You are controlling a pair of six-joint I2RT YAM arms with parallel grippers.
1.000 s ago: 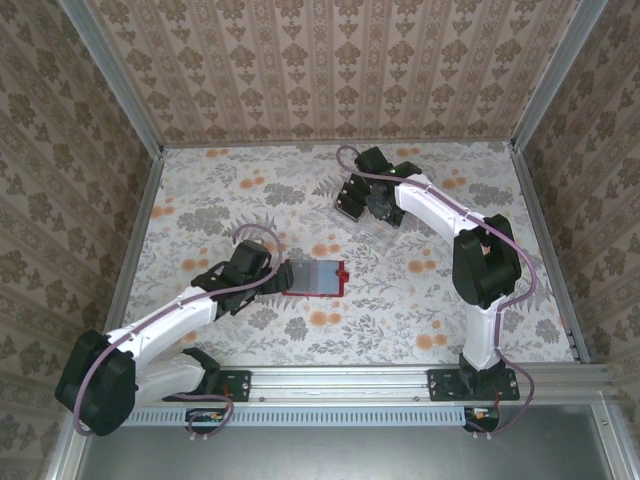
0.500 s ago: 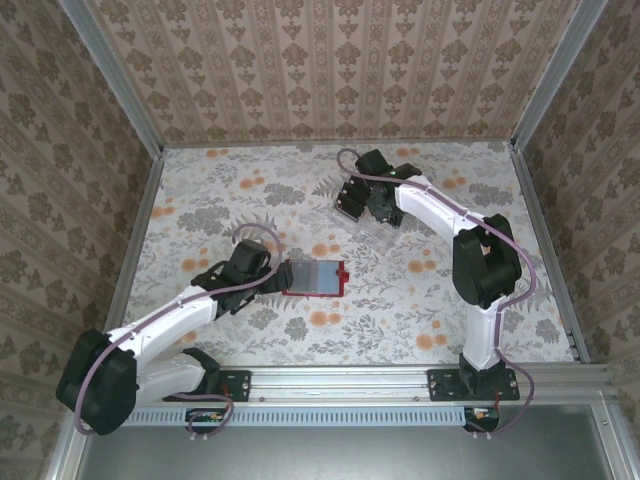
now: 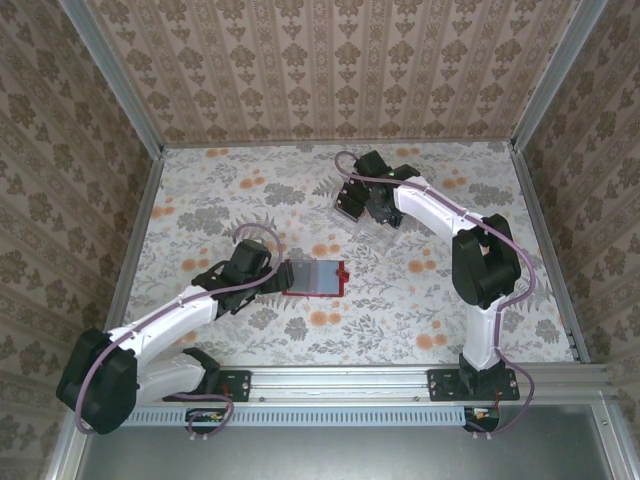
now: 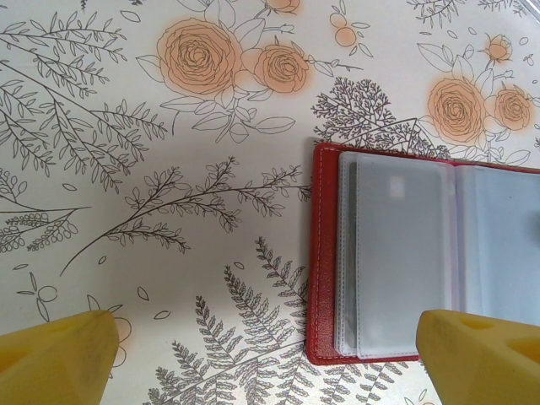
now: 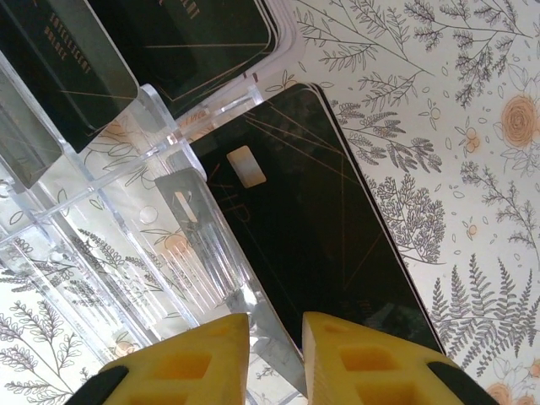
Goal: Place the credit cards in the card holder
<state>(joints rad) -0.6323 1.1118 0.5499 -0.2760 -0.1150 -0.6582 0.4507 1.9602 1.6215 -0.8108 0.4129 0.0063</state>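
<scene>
Step in hand, as judged: one card was being taken from the rack. No card was seen in the holder's pockets.

Right tool: the jaws were drawn close, with a narrow slot left between them. A black credit card, chip face up, was found directly ahead of the tips. Its near end was hidden behind one finger and one long edge was laid against the clear tiered rack. Whether the card was pinched could not be told, since a strip of clear wall was also seen in the slot. Other credit cards were noted further ahead, stood in the rack's tiers.

Left tool: fully released, with nothing between the fingers. The red card holder was laid open on the flowered tabletop, just ahead and to the right of this tool, with its greyish pockets facing up.

Next move, as judged: a firm pinch on the card's short end would have to be made sure of. The card would then need to be lifted clear without the rack being dragged, and carried to the holder, well apart from the right tool. The holder would probably have to be steadied by the left tool while the card was slid into a pocket mouth.
</scene>
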